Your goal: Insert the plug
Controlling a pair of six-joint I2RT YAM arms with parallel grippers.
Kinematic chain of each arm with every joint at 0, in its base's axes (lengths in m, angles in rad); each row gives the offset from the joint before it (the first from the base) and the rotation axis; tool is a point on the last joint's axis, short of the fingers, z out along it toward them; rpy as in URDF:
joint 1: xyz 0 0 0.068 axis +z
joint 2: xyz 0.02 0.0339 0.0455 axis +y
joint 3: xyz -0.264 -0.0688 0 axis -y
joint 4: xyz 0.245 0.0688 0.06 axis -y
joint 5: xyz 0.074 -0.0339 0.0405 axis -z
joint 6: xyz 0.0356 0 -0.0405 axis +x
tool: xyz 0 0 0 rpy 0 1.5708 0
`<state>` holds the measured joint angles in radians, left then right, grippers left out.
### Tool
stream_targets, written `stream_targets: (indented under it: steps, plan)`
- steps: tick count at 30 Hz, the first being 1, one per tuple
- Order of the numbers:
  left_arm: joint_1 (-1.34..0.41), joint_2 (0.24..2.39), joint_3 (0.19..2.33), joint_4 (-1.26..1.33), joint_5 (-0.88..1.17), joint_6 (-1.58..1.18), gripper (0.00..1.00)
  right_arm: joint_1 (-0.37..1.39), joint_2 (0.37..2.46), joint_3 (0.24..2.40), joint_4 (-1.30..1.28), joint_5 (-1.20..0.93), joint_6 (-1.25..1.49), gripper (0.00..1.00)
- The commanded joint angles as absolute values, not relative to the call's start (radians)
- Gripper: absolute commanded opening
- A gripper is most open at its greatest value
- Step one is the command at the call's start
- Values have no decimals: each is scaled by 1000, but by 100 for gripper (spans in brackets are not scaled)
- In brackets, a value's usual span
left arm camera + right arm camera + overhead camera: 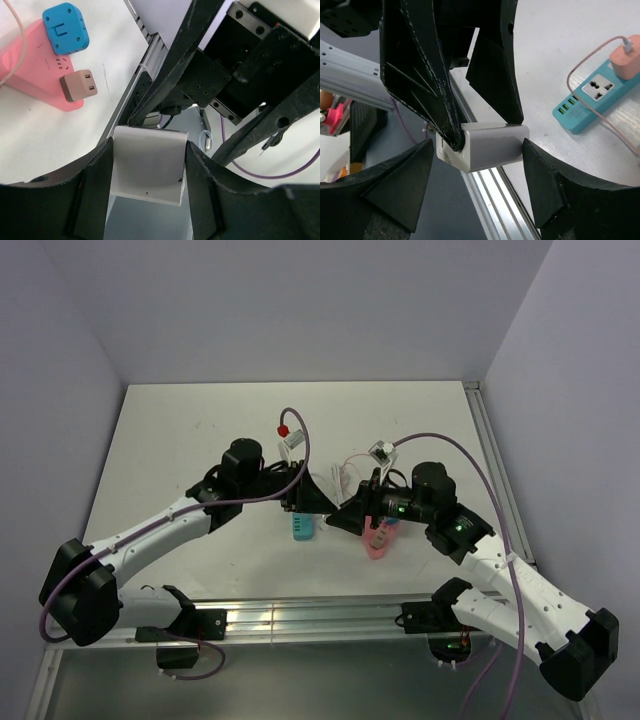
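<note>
The plug point(147, 165) is a white rectangular block, held off the table with my left gripper point(149, 146) shut on its two sides. In the right wrist view the same plug point(495, 147) sits between the fingers of my right gripper point(478, 146), which is open. Its right finger is at the plug's end and its left finger stands clear of it. From above, the left gripper point(318, 502) and right gripper point(350, 512) meet tip to tip and hide the plug. A blue power strip point(303, 527) lies just beneath them.
A pink power strip point(30, 55) carries a blue adapter point(65, 27) and a tan plug point(78, 85). The blue strip point(597, 97) has a pink plug point(627, 62) with a pink cable in it. An aluminium rail point(300, 618) runs along the table's near edge.
</note>
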<state>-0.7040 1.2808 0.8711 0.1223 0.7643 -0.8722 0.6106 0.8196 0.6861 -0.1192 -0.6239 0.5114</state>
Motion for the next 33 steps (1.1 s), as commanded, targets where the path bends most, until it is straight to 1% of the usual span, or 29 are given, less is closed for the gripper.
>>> stream_targets:
  steps: [1, 10, 14, 17, 18, 19, 20, 21, 22, 24, 25, 27, 28, 30, 33]
  plan:
    - [-710, 1232, 876, 192, 804, -835, 0, 615, 816, 666, -44, -715, 555, 78]
    - [-712, 1189, 851, 227, 819, -810, 0, 615, 821, 647, -23, -762, 587, 78]
    - [-712, 1146, 856, 180, 789, -778, 0, 615, 815, 641, -44, -747, 574, 78]
    - [-712, 1097, 876, 56, 559, -801, 0, 615, 804, 655, -90, -680, 560, 79]
    - [-712, 1063, 877, 32, 405, -824, 0, 614, 802, 660, -92, -645, 561, 80]
    - [-713, 1043, 861, 20, 317, -857, 0, 614, 798, 663, -91, -631, 566, 83]
    - [-713, 1023, 847, 15, 246, -949, 0, 614, 798, 666, -80, -618, 580, 84]
    - [-715, 987, 833, 12, 118, -1000, 0, 615, 798, 667, -68, -600, 587, 84]
    - [-718, 973, 813, 5, 68, -1105, 0, 617, 799, 667, -45, -566, 600, 85]
    - [-722, 953, 808, -58, 5, -1199, 0, 633, 802, 689, -43, -497, 595, 85]
    - [-723, 956, 818, -86, -55, -1294, 0, 649, 796, 698, -57, -385, 586, 86]
    - [-724, 969, 834, -188, -96, -1382, 0, 714, 790, 724, -55, -286, 548, 86]
    - [-727, 976, 848, -221, -129, -1460, 0, 742, 795, 736, -54, -173, 532, 86]
    - [-741, 991, 851, -241, -150, -1509, 0, 826, 824, 767, -46, -86, 505, 86]
    - [-778, 999, 850, -253, -213, -1581, 0, 896, 880, 807, -18, -2, 491, 85]
